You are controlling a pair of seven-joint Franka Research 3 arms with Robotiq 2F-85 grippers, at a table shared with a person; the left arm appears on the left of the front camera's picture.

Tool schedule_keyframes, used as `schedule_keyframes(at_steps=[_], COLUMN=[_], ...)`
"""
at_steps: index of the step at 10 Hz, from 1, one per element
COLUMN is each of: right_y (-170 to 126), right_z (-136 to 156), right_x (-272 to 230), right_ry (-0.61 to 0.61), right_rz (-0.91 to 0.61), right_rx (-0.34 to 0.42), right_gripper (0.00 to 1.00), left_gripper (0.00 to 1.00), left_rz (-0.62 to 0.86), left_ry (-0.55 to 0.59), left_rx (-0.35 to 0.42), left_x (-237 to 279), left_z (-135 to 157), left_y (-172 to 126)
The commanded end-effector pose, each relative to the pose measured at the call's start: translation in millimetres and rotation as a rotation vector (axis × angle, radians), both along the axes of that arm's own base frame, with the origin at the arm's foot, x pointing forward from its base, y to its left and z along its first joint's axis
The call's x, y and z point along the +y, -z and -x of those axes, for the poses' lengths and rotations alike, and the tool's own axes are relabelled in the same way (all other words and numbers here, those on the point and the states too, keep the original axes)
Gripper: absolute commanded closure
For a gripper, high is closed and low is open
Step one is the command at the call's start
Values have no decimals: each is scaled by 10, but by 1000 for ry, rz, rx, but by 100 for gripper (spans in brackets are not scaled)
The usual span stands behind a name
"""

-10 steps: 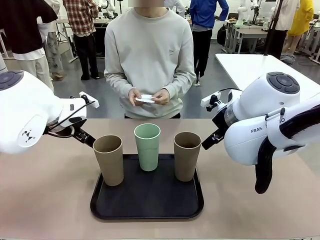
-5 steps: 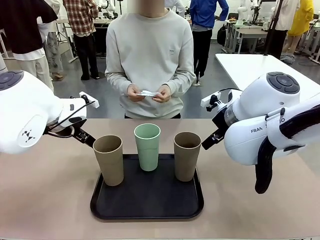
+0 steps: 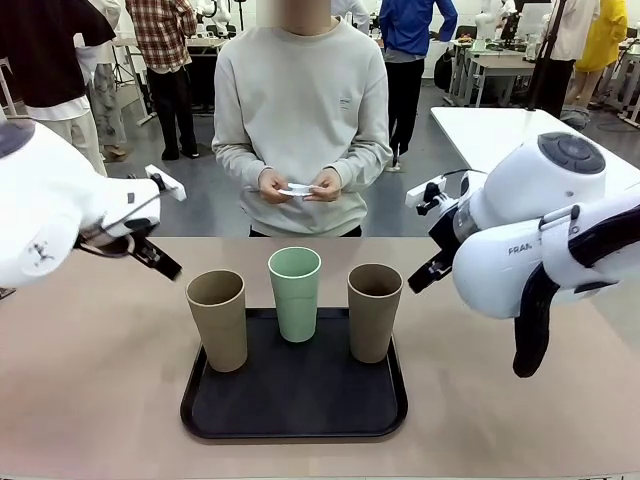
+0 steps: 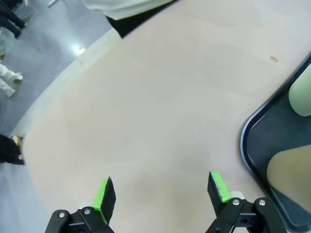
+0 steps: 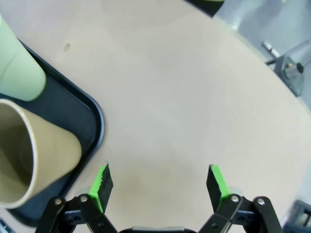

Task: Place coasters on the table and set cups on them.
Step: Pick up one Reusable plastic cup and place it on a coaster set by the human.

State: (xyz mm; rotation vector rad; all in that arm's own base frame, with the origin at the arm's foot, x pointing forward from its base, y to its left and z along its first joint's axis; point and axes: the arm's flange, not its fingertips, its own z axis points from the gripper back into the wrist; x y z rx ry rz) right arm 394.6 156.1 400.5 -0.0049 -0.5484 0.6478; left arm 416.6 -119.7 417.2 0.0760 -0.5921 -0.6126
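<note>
Three cups point(image 3: 373, 310) stand in a row on a black tray point(image 3: 295, 412) at the near middle of the table point(image 3: 90, 390). Each has its long axis vertical, open mouth up and narrower base down on the tray.

1. Far left: the left gripper point(image 4: 161, 189) hangs over bare table top left of the tray. Its green-padded fingers are spread wide apart with nothing between them. In the left wrist view the tray's rounded edge lies just right of the fingers.
2. Left of row: the left brown cup point(image 3: 217, 320) stands at the tray's left edge, upright.
3. Centre: the mint green cup point(image 3: 295, 292) stands slightly farther back, upright. Beyond the far table edge, the person's hands point(image 3: 325, 186) hold the white coasters point(image 3: 296, 189) at waist height, lying roughly flat. Their number cannot be told.
4. Right of row: the right brown cup point(image 3: 373, 312) stands at the tray's right edge, upright.
5. Far right: the right gripper point(image 5: 159, 178) hangs over bare table right of the tray, fingers spread wide apart and holding nothing
</note>
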Motion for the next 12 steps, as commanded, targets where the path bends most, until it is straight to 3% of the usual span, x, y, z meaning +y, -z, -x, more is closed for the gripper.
schedule_keyframes(at_steps=[1, 3, 4, 5, 6, 7, 8, 9, 10, 12], right_y=[-453, -795, -861, -857, -795, -1156, -1156, -1335, -1224, -1050], right_z=[457, 1160, 1567, 1863, 1943, 1224, 1224, 1593, 1353, 1026], right_x=[-53, -140, -155, -149, -181, -37, -37, 5, -352, -1026], right_ry=[43, 56, 52, 42, 65, 51, 51, 47, -4, 57], right_rz=[120, 190, 240, 268, 306, 239, 239, 268, -62, -549], right_rx=[52, 117, 105, 96, 63, 107, 107, 92, 196, 292], right_gripper=[0, 0, 0, 0, 0, 0, 0, 0, 0, 0], left_gripper=[0, 0, 0, 0, 0, 0, 0, 0, 0, 0], left_rz=[-11, -30, -73, -92, -74, -55, -55, -60, 204, 621], left_ry=[57, 92, 31, -4, -50, 38, 38, 7, 54, 131], left_rx=[74, 178, 207, 220, 168, 216, 216, 216, 321, 416], left_x=[135, 406, 496, 557, 577, 366, 366, 483, 616, 870], left_z=[509, 1054, 1325, 1497, 1552, 981, 981, 1160, 1039, 772], left_y=[-512, -726, -708, -682, -687, -1021, -1021, -1173, -1024, -1108])
